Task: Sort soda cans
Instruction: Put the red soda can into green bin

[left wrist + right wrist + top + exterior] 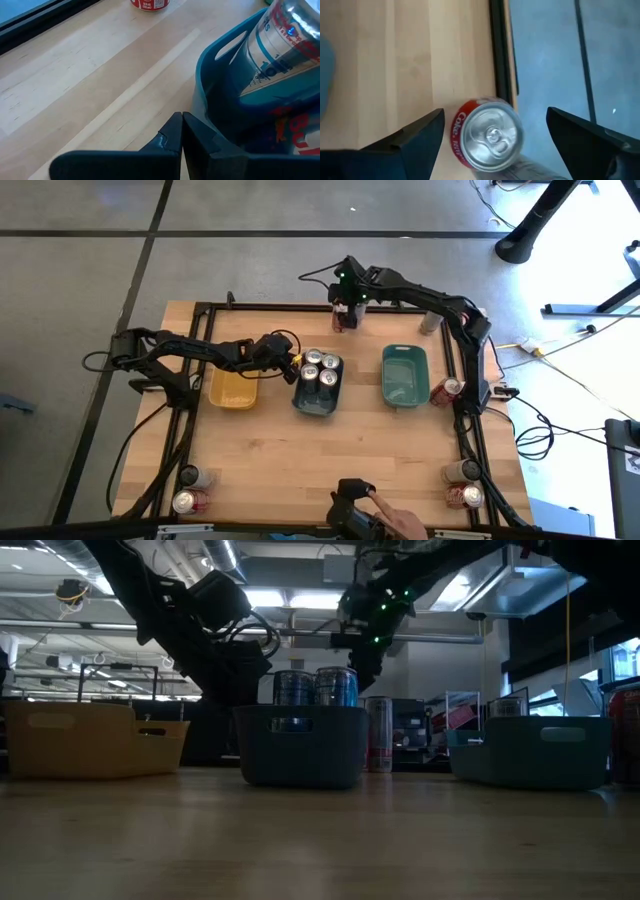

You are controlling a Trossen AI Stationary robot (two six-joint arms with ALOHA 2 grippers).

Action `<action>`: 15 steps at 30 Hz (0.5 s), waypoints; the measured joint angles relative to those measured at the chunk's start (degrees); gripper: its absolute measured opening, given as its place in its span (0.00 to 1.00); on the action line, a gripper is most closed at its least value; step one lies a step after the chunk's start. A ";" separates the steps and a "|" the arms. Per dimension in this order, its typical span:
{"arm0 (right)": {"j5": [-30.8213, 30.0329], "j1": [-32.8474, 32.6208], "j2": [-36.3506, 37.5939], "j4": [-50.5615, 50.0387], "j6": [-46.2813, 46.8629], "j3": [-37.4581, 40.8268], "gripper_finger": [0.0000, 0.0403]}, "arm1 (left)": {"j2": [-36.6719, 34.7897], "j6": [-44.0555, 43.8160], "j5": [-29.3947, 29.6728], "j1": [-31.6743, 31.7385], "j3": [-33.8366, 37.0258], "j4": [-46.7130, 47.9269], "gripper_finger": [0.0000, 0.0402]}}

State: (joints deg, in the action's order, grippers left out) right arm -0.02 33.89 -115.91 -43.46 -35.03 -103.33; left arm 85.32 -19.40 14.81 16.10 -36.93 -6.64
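A pale wooden table (300, 470) with a black frame at its edges is seen in the middle of the high view, on a grey floor crossed by dark lines; cables trail at the right. Three trays are lined across the table's centre: a yellow tray (234, 388) at left, a grey-blue tray (318, 390) in the middle with four cans (320, 369) standing in it, and a teal tray (404, 375) at right. The right gripper (346, 312) is held at the table's top edge over a red can (487, 134), its jaws spread wide on either side of the can and not touching it. The left gripper (290, 366) is placed just beside the grey-blue tray's left wall, jaws pressed together on nothing. More cans are found at the lower left (188, 498), the lower right (464, 494) and the right edge (447, 389). In the low view a dim hall with ceiling lights (270, 598) is seen beyond.
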 joint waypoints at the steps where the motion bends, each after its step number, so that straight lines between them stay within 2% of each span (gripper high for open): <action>1: -0.42 0.00 -0.60 -0.07 0.00 0.00 0.86 | 0.00 0.00 0.02 0.00 0.00 -0.01 0.00; 15: -3.44 -0.13 -4.77 -2.73 0.09 -0.11 0.86 | 0.00 0.05 0.00 0.01 0.02 0.00 0.00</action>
State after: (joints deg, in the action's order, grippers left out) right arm -3.46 33.76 -120.68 -46.19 -34.93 -103.44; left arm 85.32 -19.35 14.81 16.11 -36.91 -6.63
